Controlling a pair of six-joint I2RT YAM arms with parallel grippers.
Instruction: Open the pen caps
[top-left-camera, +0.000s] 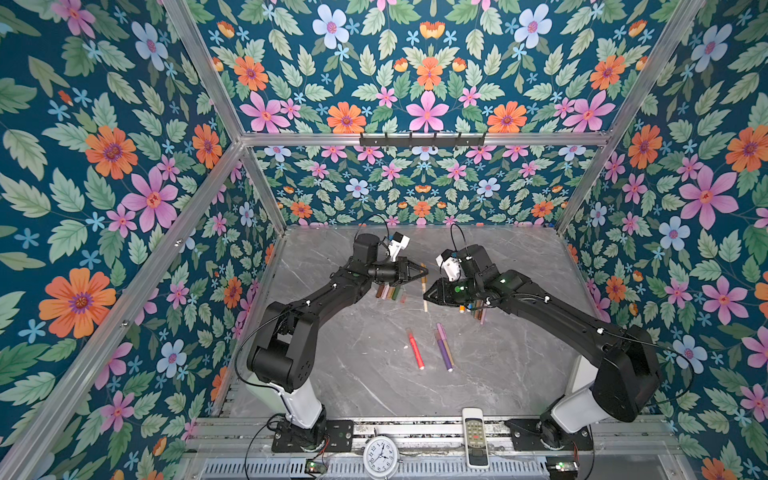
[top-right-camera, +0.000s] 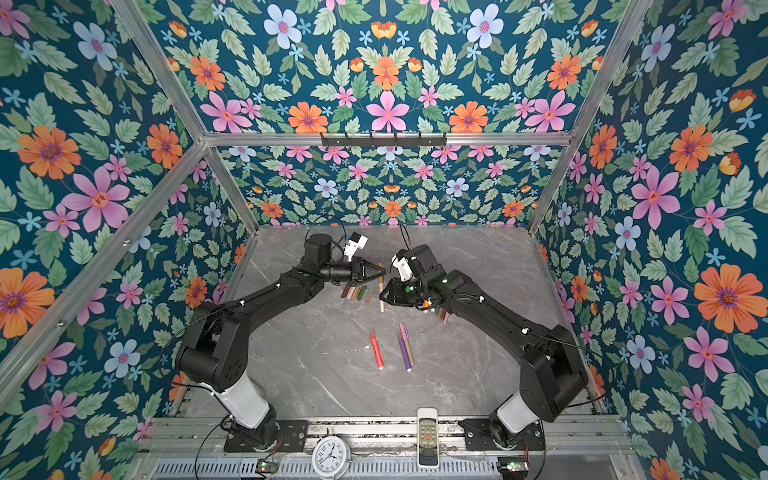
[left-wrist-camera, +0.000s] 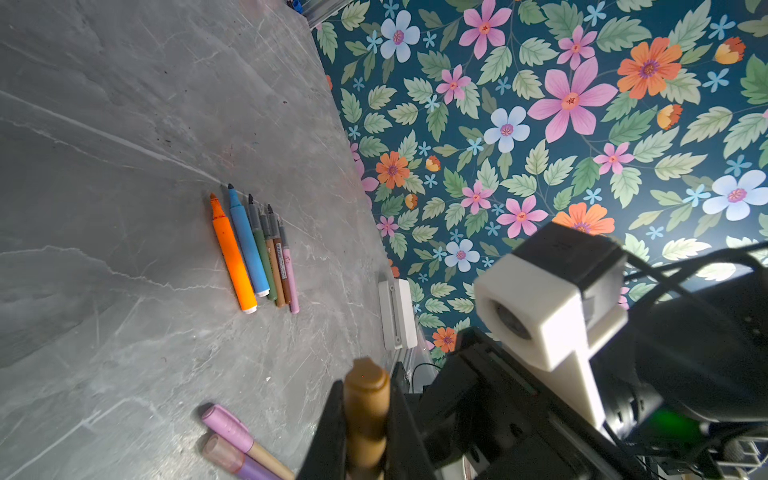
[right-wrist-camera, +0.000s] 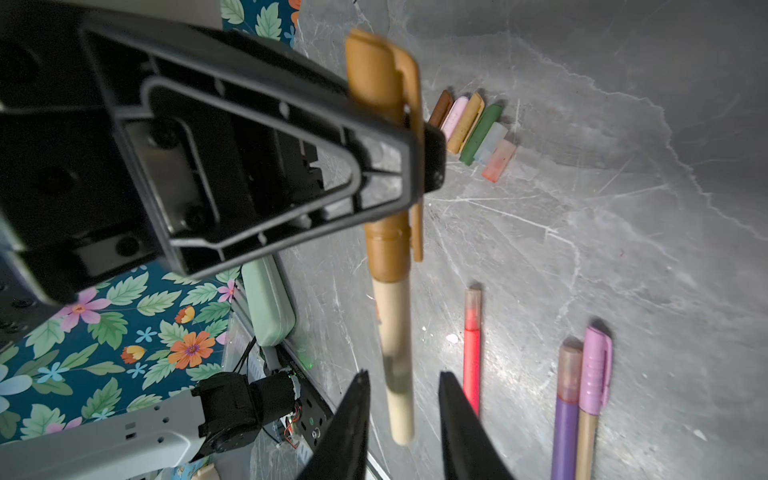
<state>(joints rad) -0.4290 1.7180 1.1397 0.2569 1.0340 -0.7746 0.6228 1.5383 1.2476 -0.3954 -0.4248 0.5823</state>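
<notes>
Left pincer (right-wrist-camera: 419, 166) clamps the brown cap (right-wrist-camera: 376, 79) of a light, stiff pen (right-wrist-camera: 392, 320); right pincer (right-wrist-camera: 402, 380), jaws narrowly apart around its slick barrel, probably needs a firm squeeze there.

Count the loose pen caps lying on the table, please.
6, side by side in one row on the table: brown cap, pink cap, tan cap, green cap, pale clear cap, reddish cap. Others may be hidden.

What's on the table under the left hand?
A row of six loose caps: brown, pink, tan, green, clear, reddish. In both top views the left hand, holding a pen, hides part of the row.
</notes>
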